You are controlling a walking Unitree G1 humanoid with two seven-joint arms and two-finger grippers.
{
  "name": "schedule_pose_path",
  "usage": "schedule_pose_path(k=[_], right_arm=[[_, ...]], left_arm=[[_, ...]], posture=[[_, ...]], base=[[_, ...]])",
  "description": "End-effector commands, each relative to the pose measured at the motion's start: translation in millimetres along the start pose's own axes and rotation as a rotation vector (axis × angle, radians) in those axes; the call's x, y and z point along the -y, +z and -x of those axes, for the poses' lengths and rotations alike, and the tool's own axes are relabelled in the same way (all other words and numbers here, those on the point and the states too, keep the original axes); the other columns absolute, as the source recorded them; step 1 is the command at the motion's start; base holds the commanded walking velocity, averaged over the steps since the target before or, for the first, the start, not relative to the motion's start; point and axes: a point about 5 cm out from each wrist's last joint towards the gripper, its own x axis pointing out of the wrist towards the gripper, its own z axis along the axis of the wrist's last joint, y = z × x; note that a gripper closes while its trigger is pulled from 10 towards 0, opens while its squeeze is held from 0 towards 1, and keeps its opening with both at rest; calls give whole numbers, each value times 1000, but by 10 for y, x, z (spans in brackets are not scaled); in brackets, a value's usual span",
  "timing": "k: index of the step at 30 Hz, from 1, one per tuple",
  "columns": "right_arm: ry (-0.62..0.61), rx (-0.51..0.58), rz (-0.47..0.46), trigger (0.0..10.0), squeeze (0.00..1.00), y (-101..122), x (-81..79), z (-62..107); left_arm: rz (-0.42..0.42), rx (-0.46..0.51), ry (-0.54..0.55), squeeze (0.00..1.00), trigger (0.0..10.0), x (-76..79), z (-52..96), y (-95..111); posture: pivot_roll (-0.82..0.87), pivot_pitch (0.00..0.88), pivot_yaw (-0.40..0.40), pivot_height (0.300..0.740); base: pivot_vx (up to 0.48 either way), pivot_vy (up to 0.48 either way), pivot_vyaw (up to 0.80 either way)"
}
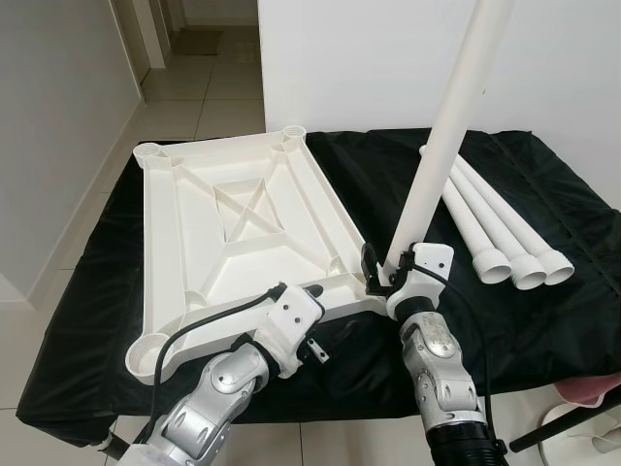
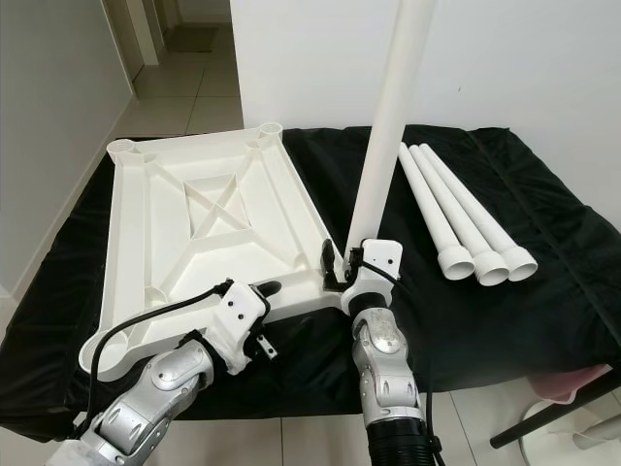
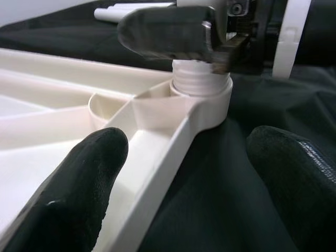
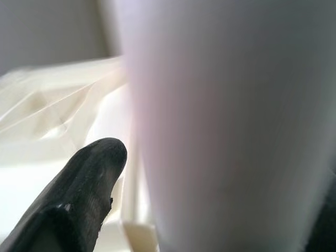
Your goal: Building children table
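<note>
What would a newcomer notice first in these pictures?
The tall white leg standing upright in the near right corner socket of the upturned tabletop, with the right gripper open around its lower part. Three more legs lie side by side on the black cloth to the right. The left gripper sits open at the tabletop's near edge.

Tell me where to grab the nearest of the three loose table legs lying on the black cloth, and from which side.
Grip the nearest loose leg on its plain round shaft, above the flared threaded end, probably coming from above with the jaws across it. It lies flat touching the other legs, so only its top and its side toward the tabletop look free.
</note>
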Motion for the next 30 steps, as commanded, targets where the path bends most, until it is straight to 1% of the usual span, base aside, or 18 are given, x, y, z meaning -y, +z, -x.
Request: schedule_pose_path(k=[1,4,6,7,8,9,11,12,14,15,16,17,18,21,30], right_arm=[[32,0,-8,10000,0,-15,-3,-9],[115,-25,52,10000,0,-42,73,-25],[115,-25,52,10000,0,-42,73,-25],[142,-31,67,10000,0,-47,91,-31],[142,-31,67,10000,0,-47,91,-31],[206,-44,78,10000,0,-52,96,-52],[206,-44,78,10000,0,-52,96,-52],[319,-59,103,10000,0,-50,88,-101],[319,-59,103,10000,0,-50,88,-101],[405,-69,133,8118,0,-55,79,-169],[429,-77,140,4157,0,-62,80,-192],[429,-77,140,4157,0,-62,80,-192],[439,-87,158,0,0,-73,88,-209],[430,-108,151,0,0,-99,128,-243],[437,-124,137,0,0,-126,197,-222]], left_arm=[[4,-17,-84,0,10000,52,13,-18],[2,-16,-77,0,10000,45,11,-7],[2,-16,-77,0,10000,45,11,-7],[1,-15,-75,0,10000,43,11,-3],[1,-15,-75,0,10000,43,11,-3],[0,-15,-68,0,10000,36,13,7],[0,-15,-68,0,10000,36,13,7],[1,-11,-52,0,10000,19,21,24],[1,-11,-52,0,10000,19,21,24],[1,-8,-44,0,10000,11,23,40],[0,-8,-43,0,10000,11,24,45],[0,-8,-43,0,10000,11,24,45],[-1,-8,-42,0,10000,9,25,48],[-3,-9,-40,0,10000,0,33,55],[4,-14,-22,0,10000,4,53,45]], posture=[[-41,0,8,740],[-35,0,5,740],[-35,0,5,740],[-35,0,5,740],[-35,0,5,740],[-26,0,3,740],[-26,0,3,740],[-24,0,6,740],[-24,0,6,740],[-15,0,9,740],[-15,0,9,740],[-15,0,9,740],[-11,0,10,740],[-9,0,9,740],[1,0,-7,740]], base=[[0,0,0],[0,0,0],[0,0,0],[0,0,0],[0,0,0],[0,0,0],[0,0,0],[0,0,0],[0,0,0],[0,0,0],[0,0,0],[0,0,0],[0,0,0],[0,0,0],[0,0,0]])
